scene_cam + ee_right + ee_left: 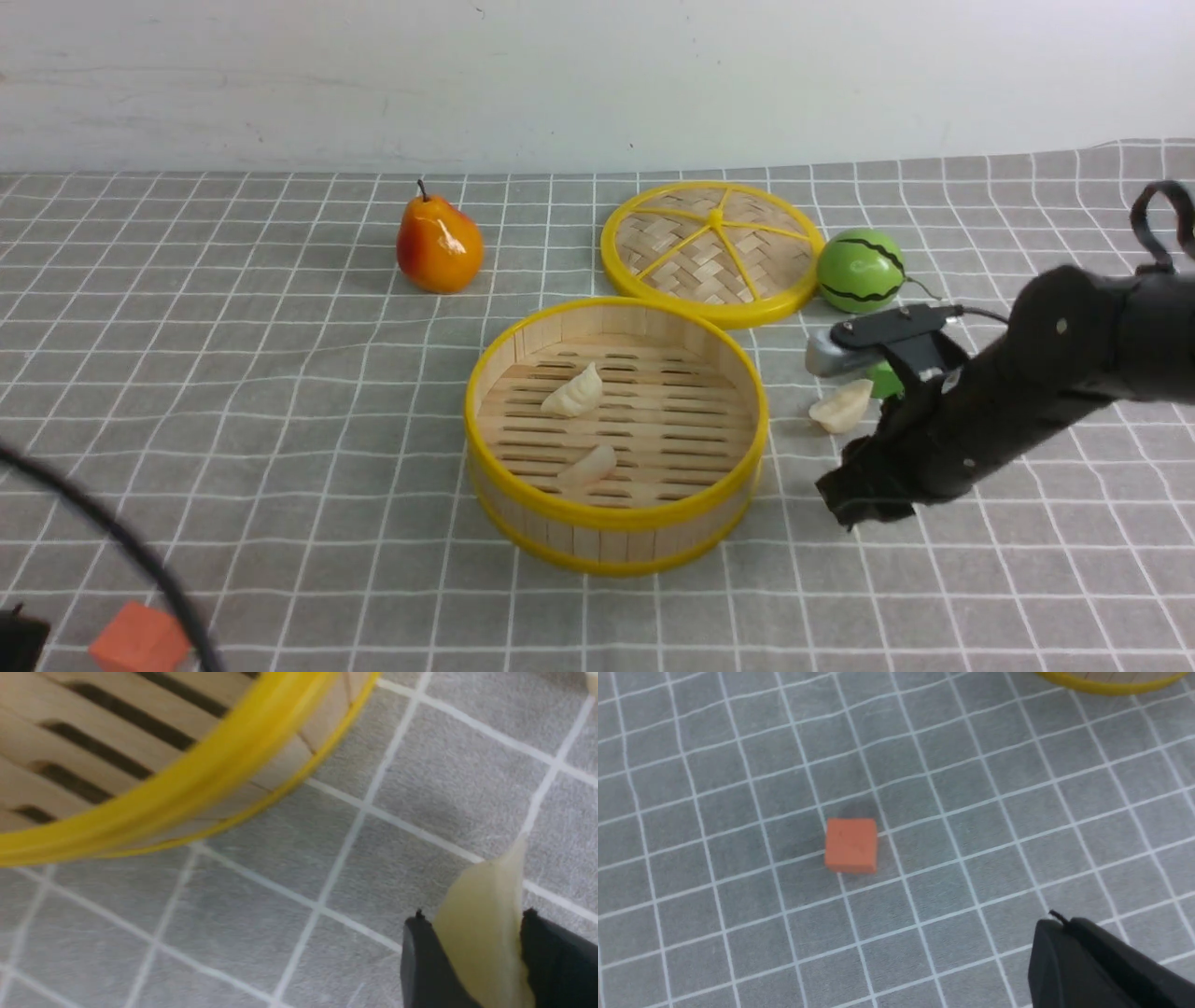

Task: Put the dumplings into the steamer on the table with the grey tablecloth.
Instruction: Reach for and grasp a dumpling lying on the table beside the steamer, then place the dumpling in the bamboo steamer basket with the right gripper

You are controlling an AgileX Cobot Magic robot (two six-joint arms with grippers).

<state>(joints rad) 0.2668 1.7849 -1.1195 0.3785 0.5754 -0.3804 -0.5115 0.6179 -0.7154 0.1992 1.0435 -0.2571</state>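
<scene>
The steamer (485, 373) stands mid-table on the grey tablecloth (233, 373) and holds two dumplings (574, 392) (588, 465). A third dumpling (843, 408) lies on the cloth to its right. My right gripper (845, 495) hangs low just right of the steamer, near that dumpling. In the right wrist view it (472, 919) is shut on a fourth dumpling (486, 933), with the steamer rim (187, 788) close by. My left gripper (1052, 924) is shut and empty over the cloth at the near left.
The woven lid (714, 247) lies behind the steamer, with a green watermelon ball (861, 271) to its right. A green cube (882, 378) is partly hidden behind my right arm. A pear (439, 245) stands at the back left. An orange cube (140, 639) (851, 845) sits near my left gripper.
</scene>
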